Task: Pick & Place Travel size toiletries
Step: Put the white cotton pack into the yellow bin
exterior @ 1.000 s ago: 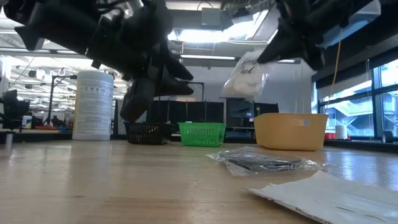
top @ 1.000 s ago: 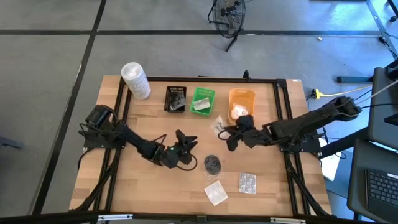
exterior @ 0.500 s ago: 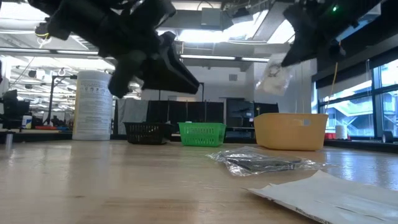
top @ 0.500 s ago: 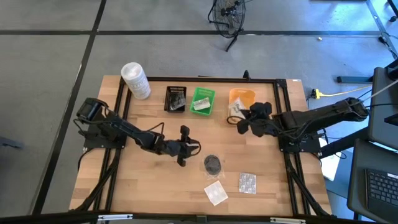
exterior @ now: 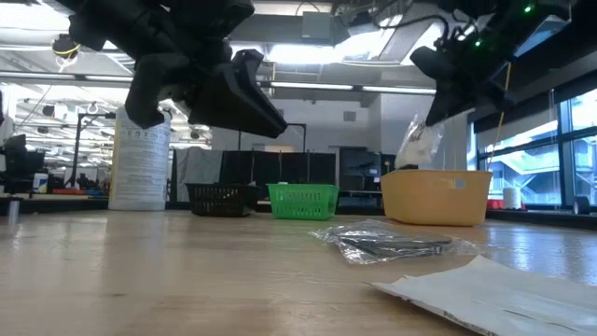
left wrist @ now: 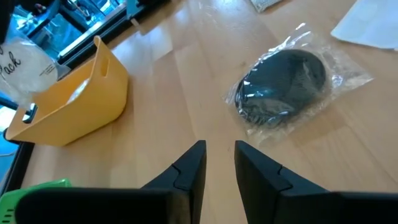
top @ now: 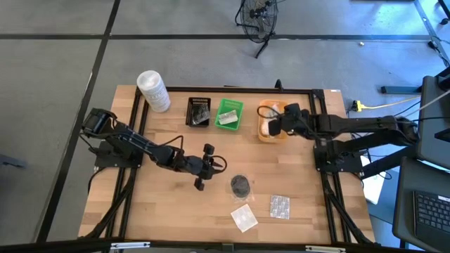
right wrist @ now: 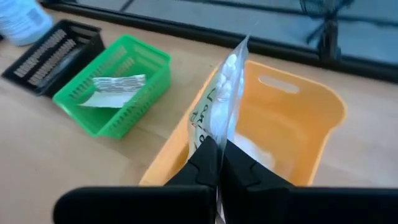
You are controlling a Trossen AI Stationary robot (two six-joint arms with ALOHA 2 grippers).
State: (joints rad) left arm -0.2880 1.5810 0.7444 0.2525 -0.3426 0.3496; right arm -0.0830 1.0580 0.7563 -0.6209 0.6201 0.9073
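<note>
My right gripper (top: 271,128) is shut on a white, clear-wrapped bundle (exterior: 416,146) that hangs over the orange tray (top: 280,107). My left gripper (top: 216,166) hovers above mid-table, its fingers a narrow gap apart with nothing between them (left wrist: 217,155). It points at a black round pad in clear wrap (left wrist: 283,87), which lies flat on the wood (top: 240,184). A white sachet (top: 244,217) and a blister pack (top: 279,206) lie near the front edge. My right gripper pinches the bundle's clear wrap at one edge (right wrist: 215,133) between its two fingers, which slant downward from the table's right side. The bundle is lifted clear of the table and hangs below the fingers. Its lower end (exterior: 410,166) reaches the orange tray's rim.
A black tray (top: 200,111) and a green tray (top: 229,114) holding a sachet (right wrist: 115,84) stand left of the orange tray along the far edge. A tall white tub (top: 152,90) stands at the far left corner. The orange tray holds another white bundle (right wrist: 252,146).
My right gripper has carried the bundle from above mid-table toward the far edge, so it now hangs over the orange tray. My left gripper has rolled and tipped up nearer to level, and its fingers have drawn closer together.
</note>
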